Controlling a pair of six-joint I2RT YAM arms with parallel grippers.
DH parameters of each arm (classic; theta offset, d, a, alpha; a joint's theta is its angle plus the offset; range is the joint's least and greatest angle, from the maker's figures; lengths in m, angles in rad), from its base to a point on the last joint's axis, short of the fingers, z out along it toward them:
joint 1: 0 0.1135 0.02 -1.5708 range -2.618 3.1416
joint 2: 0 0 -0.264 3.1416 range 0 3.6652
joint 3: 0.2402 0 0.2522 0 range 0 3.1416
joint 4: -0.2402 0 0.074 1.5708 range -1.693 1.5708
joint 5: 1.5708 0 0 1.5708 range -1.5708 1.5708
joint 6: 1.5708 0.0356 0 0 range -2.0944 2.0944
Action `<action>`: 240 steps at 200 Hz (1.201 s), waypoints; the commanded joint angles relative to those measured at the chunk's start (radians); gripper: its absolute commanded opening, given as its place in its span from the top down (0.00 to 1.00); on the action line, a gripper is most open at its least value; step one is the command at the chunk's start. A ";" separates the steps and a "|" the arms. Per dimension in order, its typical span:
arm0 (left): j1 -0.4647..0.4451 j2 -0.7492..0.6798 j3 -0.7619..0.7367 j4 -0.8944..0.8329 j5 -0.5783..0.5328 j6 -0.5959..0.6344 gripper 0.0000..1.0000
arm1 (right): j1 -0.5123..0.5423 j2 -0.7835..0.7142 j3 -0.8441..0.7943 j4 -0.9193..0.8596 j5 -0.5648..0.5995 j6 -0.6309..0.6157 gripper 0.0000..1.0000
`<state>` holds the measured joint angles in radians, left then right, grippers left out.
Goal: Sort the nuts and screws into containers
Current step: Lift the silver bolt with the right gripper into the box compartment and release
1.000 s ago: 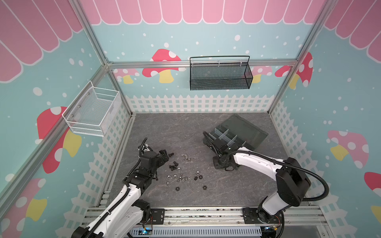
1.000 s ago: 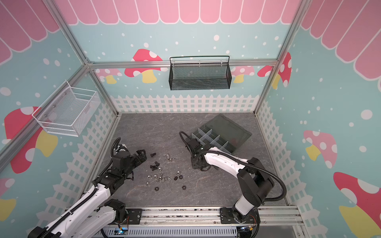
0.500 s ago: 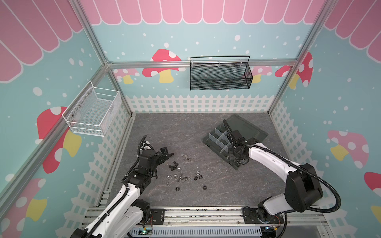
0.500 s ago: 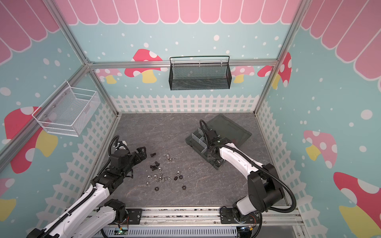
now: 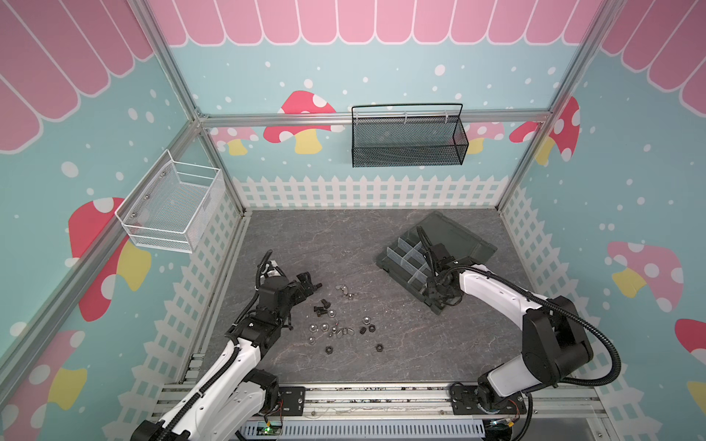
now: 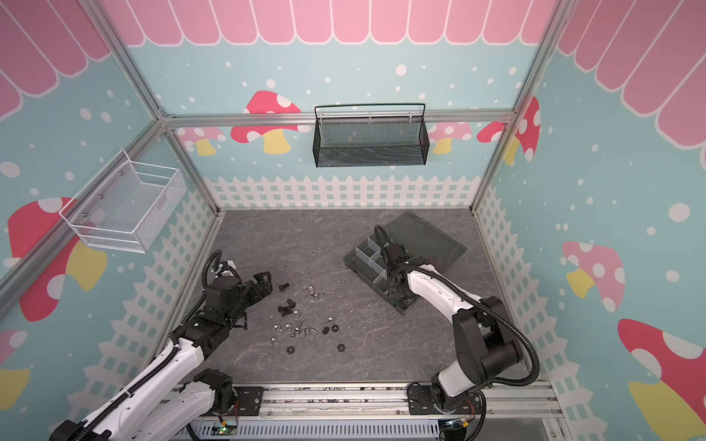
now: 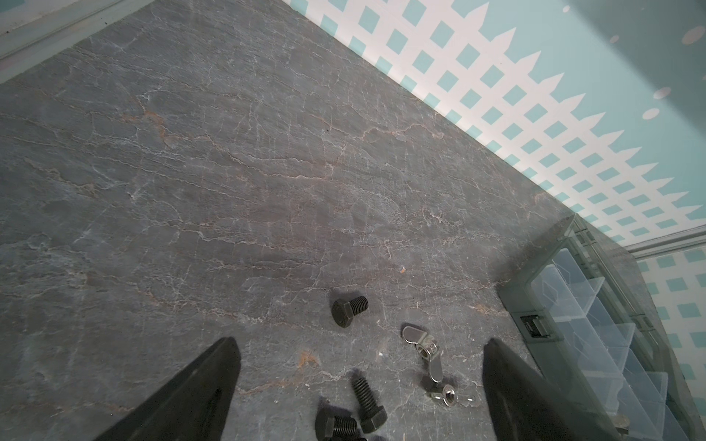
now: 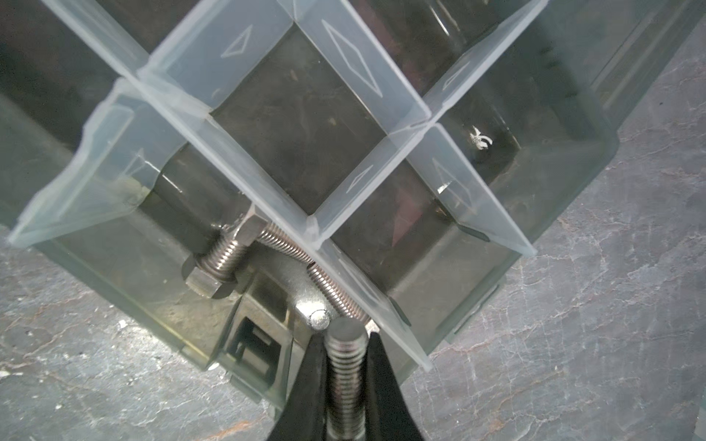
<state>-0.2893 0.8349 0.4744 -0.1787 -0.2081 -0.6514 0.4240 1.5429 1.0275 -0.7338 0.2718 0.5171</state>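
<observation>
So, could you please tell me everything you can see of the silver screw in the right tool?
The screw is shiny silver metal, with a finely threaded shaft and a flat, round end. The right tool is shut on the shaft, clamping it from both sides; the head is out of view. It points at a corner compartment of the box, where at least three more silver screws lie, and it hangs by the box's edge. Whether its end touches anything I cannot tell.
</observation>
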 commanded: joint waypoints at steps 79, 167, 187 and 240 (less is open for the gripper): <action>0.006 0.009 0.016 0.001 0.004 -0.033 0.00 | -0.008 0.046 -0.025 0.053 -0.003 -0.019 0.92; 0.006 0.030 0.023 -0.030 0.009 -0.031 0.00 | -0.008 0.005 -0.062 0.076 -0.046 -0.005 0.71; 0.006 0.027 0.024 -0.033 0.009 -0.031 0.00 | -0.008 -0.007 -0.064 0.076 -0.050 -0.002 0.70; 0.006 0.021 0.024 -0.042 0.021 -0.028 0.00 | -0.007 -0.059 -0.047 0.068 -0.089 -0.001 0.70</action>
<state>-0.2890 0.8612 0.4744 -0.1982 -0.1997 -0.6701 0.4187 1.5261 0.9733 -0.6582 0.2089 0.5091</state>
